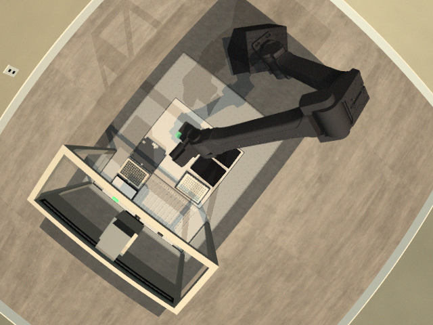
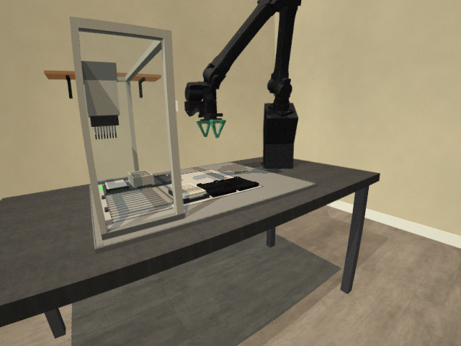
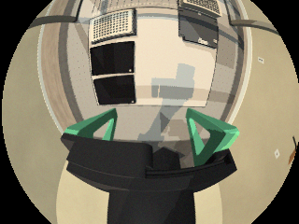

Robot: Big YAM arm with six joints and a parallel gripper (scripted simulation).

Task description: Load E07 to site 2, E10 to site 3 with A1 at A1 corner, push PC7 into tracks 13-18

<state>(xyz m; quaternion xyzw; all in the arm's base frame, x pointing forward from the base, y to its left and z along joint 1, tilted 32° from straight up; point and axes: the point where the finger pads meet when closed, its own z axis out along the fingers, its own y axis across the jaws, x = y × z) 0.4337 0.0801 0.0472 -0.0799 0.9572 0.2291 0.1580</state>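
My gripper (image 2: 211, 128) is open and empty, high above the pale apron (image 1: 174, 122); it also shows in the top view (image 1: 178, 135) and in the wrist view (image 3: 152, 133). The carrier PC7 (image 1: 138, 166) lies in the rails at the left side of the track bed. Its dark site 1 (image 1: 150, 152) nearest the apron is empty. The deep-well block E07 (image 1: 132, 172) sits on the middle site and the 384-well plate E10 (image 1: 124, 187) on the far site. A green lamp (image 1: 114, 200) is lit behind the carrier. I cannot read labels or the A1 corners.
The 96-well plate E01 (image 1: 193, 187) sits on nest S3. Nests S2 (image 1: 208, 171) and S1 (image 1: 229, 157) are dark and empty. The instrument's frame (image 2: 126, 130) with a pipetting head (image 2: 101, 93) stands over the rails. The arm's base (image 2: 279, 135) is at the table's back.
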